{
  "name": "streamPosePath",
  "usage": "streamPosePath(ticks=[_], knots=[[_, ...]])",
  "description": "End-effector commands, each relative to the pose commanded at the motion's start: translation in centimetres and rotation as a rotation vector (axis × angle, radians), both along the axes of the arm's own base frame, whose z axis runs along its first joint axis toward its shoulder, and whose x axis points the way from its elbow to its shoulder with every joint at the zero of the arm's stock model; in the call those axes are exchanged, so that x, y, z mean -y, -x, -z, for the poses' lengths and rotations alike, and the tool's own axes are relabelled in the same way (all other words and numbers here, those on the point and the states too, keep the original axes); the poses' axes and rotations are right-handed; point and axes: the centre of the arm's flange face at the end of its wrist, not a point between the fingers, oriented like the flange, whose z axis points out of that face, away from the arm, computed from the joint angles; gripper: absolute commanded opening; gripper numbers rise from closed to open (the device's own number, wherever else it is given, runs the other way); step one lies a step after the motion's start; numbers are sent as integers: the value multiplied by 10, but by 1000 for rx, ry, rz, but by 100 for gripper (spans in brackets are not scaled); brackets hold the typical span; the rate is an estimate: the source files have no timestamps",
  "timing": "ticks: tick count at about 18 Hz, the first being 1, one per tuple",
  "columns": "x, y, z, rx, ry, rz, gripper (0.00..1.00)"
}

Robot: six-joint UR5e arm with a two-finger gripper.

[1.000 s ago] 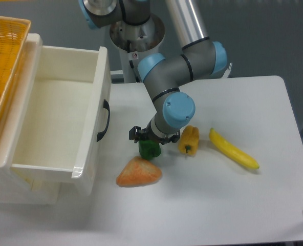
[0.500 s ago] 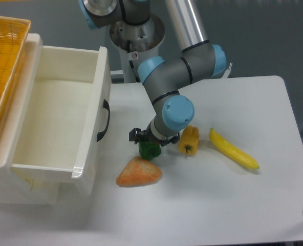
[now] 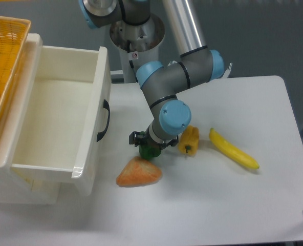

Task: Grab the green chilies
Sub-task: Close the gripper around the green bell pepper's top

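Observation:
The green chilies (image 3: 149, 151) are a small glossy dark-green pepper-shaped toy lying on the white table (image 3: 218, 205), just above an orange wedge-shaped piece. My gripper (image 3: 148, 145) is directly over it, pointing down, with the blue-capped wrist covering most of the fingers. A black finger part (image 3: 135, 138) shows to the left of the green toy, so the jaws seem to straddle it, still apart. The toy's top is hidden under the gripper.
A yellow-orange pepper (image 3: 189, 140) lies right beside the gripper. A long yellow banana-like piece (image 3: 233, 149) lies further right. The orange wedge (image 3: 138, 172) is just below. An open white drawer (image 3: 59, 123) and a yellow basket (image 3: 3, 56) stand on the left.
The wrist has sunk lower and shifted slightly left over the green chilies, covering more of them. The toy itself has not moved.

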Motion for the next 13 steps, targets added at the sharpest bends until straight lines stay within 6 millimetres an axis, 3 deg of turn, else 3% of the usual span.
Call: streamPosePath(ticks=[5, 9, 13], knots=[[-2, 0, -2, -7, 1, 6, 46], [-6, 4, -17, -36, -15, 23, 38], [-10, 14, -52, -107, -35, 40, 38]])
